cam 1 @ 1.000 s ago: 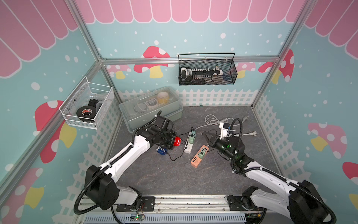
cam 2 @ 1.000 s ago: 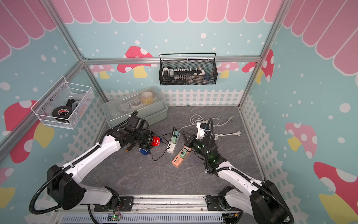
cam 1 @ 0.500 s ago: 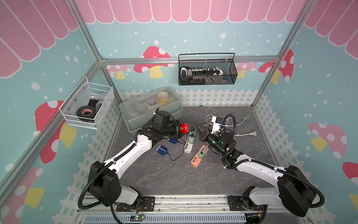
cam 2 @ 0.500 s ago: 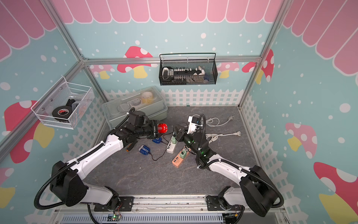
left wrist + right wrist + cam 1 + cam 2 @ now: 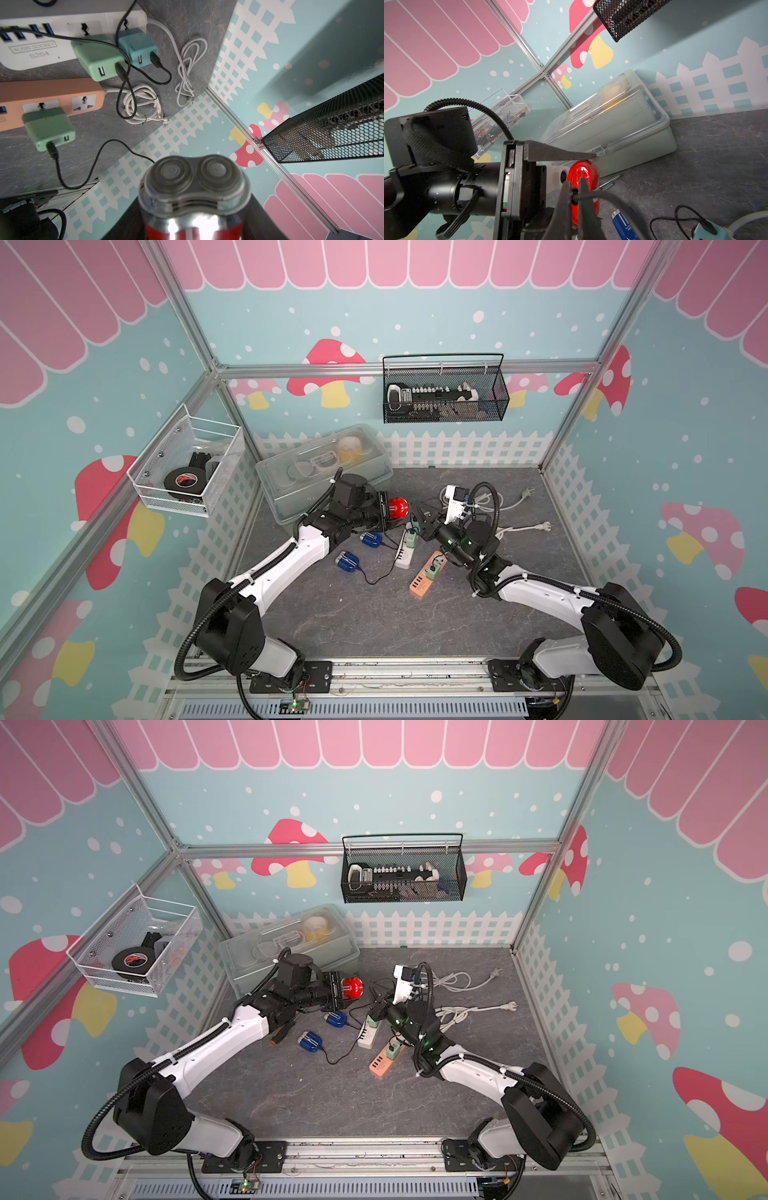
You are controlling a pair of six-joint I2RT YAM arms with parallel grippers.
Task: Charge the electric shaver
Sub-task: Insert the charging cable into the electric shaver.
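Note:
The red electric shaver (image 5: 398,508) hangs above the floor, held level at its body by my left gripper (image 5: 384,511). In the left wrist view its twin round heads (image 5: 194,180) fill the foreground. My right gripper (image 5: 574,188) is shut on the black plug of the charging cable (image 5: 604,195) and holds it at the shaver's red base (image 5: 588,176). Whether the plug is seated I cannot tell. The cable runs back to a green adapter (image 5: 48,128) on the orange power strip (image 5: 52,93). In both top views the grippers almost meet tip to tip (image 5: 376,997).
A white power strip (image 5: 405,549) with two adapters lies beside the orange one (image 5: 428,574). Two blue devices (image 5: 347,561) (image 5: 371,539) lie under my left arm. A clear lidded box (image 5: 324,472) stands behind. White cords (image 5: 519,506) lie at the back right. A black wire basket (image 5: 444,393) hangs on the wall.
My left gripper lifted the shaver higher and carried it back and right. My right gripper swung left with the plug until it was close to the shaver's base.

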